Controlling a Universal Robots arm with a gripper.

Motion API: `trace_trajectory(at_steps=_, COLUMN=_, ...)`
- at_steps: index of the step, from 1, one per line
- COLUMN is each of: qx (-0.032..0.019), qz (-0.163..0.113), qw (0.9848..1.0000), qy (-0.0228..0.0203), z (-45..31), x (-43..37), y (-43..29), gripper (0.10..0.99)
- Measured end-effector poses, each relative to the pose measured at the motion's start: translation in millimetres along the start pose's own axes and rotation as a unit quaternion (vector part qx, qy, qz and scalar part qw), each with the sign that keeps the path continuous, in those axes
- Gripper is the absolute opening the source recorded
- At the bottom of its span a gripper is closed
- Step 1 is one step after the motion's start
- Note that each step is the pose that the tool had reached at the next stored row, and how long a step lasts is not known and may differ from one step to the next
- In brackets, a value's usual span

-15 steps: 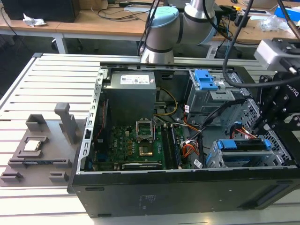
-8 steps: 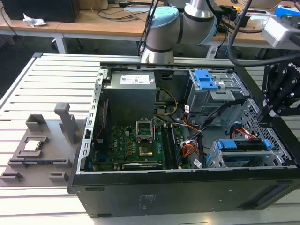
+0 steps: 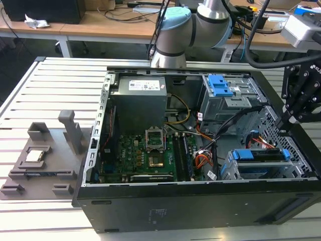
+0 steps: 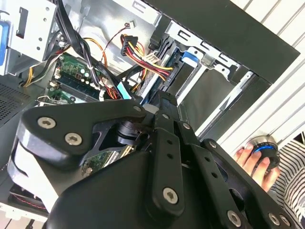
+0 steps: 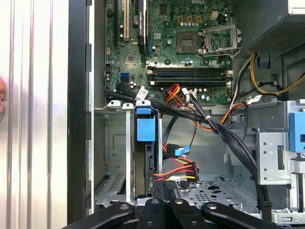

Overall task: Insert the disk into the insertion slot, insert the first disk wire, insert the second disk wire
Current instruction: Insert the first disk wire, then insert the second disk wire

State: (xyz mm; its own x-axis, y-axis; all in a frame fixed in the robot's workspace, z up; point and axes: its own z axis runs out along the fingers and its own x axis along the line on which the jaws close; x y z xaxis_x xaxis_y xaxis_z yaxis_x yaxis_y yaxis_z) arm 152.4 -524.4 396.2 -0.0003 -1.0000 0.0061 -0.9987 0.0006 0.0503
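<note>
Disk (image 3: 262,155) seated in insertion slot (image 3: 228,171); gripper (image 3: 284,122) hovers above

The exterior view looks down from a distance into the open computer case (image 3: 200,211) on the tabletop (image 3: 40,100). Both wrist views look closely into it and share the motherboard (image 5: 190,43) and the disk (image 5: 145,130).
</note>
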Motion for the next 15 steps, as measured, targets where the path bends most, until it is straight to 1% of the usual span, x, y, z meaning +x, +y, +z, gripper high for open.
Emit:
trace_trajectory(at_steps=8, qx=0.0, qz=0.0, qw=1.0, qy=0.0, z=-0.9, x=0.0, y=0.1, gripper=0.114)
trace_trajectory(at_steps=9, qx=0.0, qz=0.0, qw=1.0, qy=0.0, z=-1.0, x=0.0, y=0.0, gripper=0.173)
trace_trajectory(at_steps=10, qx=0.0, qz=0.0, qw=1.0, qy=0.0, z=-1.1, x=0.0, y=0.1, gripper=0.302)
trace_trajectory(at_steps=12, qx=0.0, qz=0.0, qw=1.0, qy=0.0002, z=-0.5, x=-0.4, y=0.9, gripper=0.302)
trace_trajectory(at_steps=13, qx=0.0, qz=0.0, qw=1.0, qy=0.0007, z=1.4, x=-1.0, y=3.3, gripper=0.302)
trace_trajectory(at_steps=14, qx=0.0, qz=0.0, qw=1.0, qy=0.0016, z=8.5, x=-2.6, y=12.3, gripper=0.302)
trace_trajectory(at_steps=15, qx=0.0, qz=0.0, qw=1.0, qy=0.002, z=13.6, x=-5.4, y=16.7, gripper=0.302)
